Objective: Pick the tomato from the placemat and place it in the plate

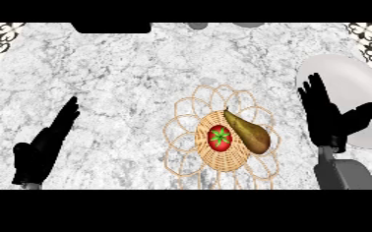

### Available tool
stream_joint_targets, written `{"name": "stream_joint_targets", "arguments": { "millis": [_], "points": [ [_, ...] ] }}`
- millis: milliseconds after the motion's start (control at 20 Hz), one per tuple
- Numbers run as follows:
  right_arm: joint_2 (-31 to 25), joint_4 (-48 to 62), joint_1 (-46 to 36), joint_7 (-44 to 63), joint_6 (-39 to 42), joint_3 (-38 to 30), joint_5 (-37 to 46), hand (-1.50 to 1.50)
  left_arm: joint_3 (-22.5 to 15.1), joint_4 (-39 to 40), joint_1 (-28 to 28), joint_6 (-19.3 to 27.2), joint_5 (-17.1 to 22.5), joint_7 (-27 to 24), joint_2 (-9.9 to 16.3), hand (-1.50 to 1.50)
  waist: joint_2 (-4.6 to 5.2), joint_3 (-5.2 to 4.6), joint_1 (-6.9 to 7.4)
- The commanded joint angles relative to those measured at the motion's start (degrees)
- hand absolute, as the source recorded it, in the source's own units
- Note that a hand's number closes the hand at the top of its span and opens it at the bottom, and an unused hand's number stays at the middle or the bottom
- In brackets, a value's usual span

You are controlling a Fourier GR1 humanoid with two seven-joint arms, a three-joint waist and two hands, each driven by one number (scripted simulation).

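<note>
**A:** Where is the tomato (219,137) now?

**B:** You see it on the woven placemat (218,164), a little left of the mat's middle. It is touching, or almost touching, a brown pear (249,133) that lies on its right side. The pear's long axis goes from far-left to near-right, so its thick end is between the tomato and your right hand (323,115).

**A:** And the hands?

**B:** Both are empty. The right hand is on the right side, fingers straight and pointing to the far side, in front of the white plate (341,71). The left hand (40,150) rests at the near left, fingers straight too, well apart from the mat.

**A:** Which hand should I use?

**B:** I think the right one. It is nearer to the tomato, and the plate is just behind it, so the carry will be short. The tomato lies to the left of your fingers and a little nearer to you.

**A:** Any risk?

**B:** The pear. If you come straight from the right, your fingers may push it first. Better you come from above, and close around the tomato only. The tomato is round, so it has no axis to mind.
</note>
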Motion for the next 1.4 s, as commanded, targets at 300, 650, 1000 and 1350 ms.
{"name": "stream_joint_targets", "arguments": {
  "millis": [300,650,1000,1350],
  "points": [
    [-21.0,-5.5,7.1,4.2,-13.4,0.8,25.3,1.5,-0.3,2.8,1.4,2.9,4.2,5.9,-7.5,0.0,1.42,-2.84,-3.95],
    [-1.7,-28.5,16.0,3.6,-43.6,2.6,35.5,-1.5,-1.4,1.5,2.3,3.9,6.2,9.7,-10.7,0.0,-0.75,-0.23,-3.0],
    [-3.6,-43.5,32.1,19.0,-39.0,12.2,54.3,-1.5,-1.0,3.2,-1.0,2.9,6.0,10.7,-10.8,0.0,-0.14,-0.42,-1.63],
    [-8.4,-47.3,39.8,35.2,-21.7,18.4,63.9,-1.5,-1.9,1.3,-2.3,3.7,5.5,12.7,-11.8,0.0,0.35,-0.52,-0.3]
  ]
}}
